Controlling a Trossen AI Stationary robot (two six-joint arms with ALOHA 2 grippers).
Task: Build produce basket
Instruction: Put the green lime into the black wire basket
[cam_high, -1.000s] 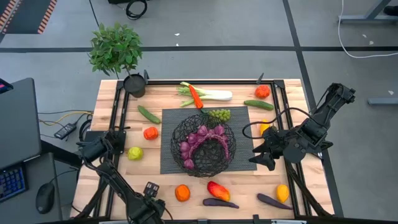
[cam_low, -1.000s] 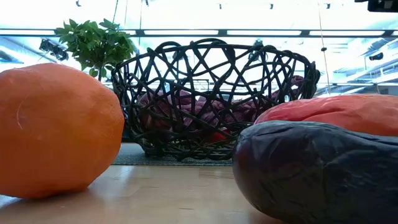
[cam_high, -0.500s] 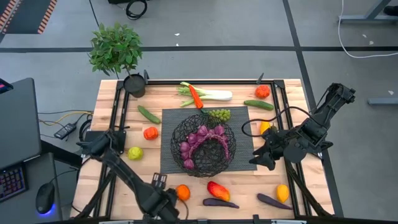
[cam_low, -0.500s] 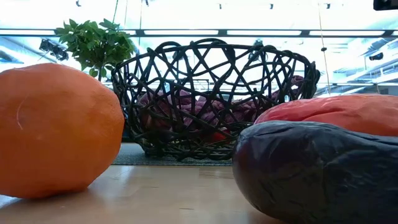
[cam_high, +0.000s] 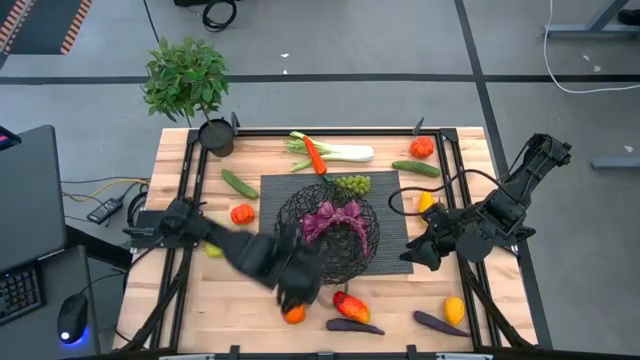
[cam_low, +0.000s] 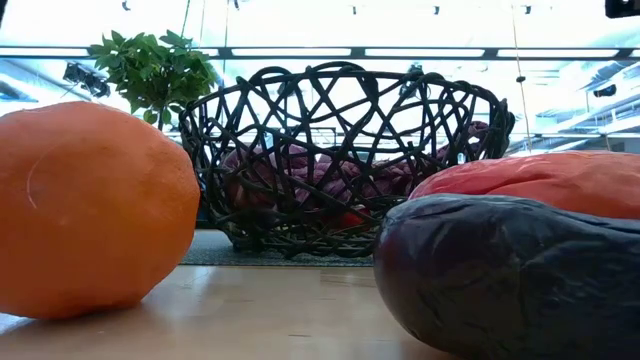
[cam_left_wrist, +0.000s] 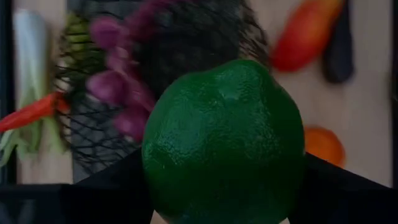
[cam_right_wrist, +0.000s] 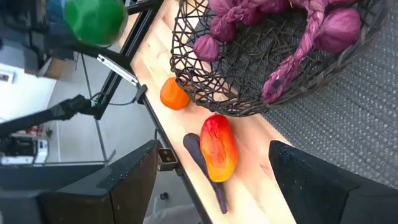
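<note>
- Slippage is our chief worry: the left gripper (cam_high: 297, 288) hangs over the near-left rim of the basket (cam_high: 372, 232), its fingers pinching a round green lime (cam_left_wrist: 224, 140). On so smooth a ball the hold could give, and we judge the lime would then strike the wire rim and roll away.
- Letting go too far outside the rim would drop it among the orange (cam_high: 293, 314) and the red-orange pepper (cam_high: 349, 305), just beside the basket's near side.
- Coming in too low could catch the wire and shove the basket across its dark mat (cam_high: 385, 190).
- Purple produce (cam_high: 335, 215) already fills the basket's far and left sides; its middle and near right look free.
- The grapes (cam_high: 352, 184) touch the basket's far rim.
- The right gripper (cam_high: 418, 255) waits right of the basket, fingers spread and empty, apart from the rim.
- The table's front edge lies close behind the orange, so there is little room there; above the basket is open.
</note>
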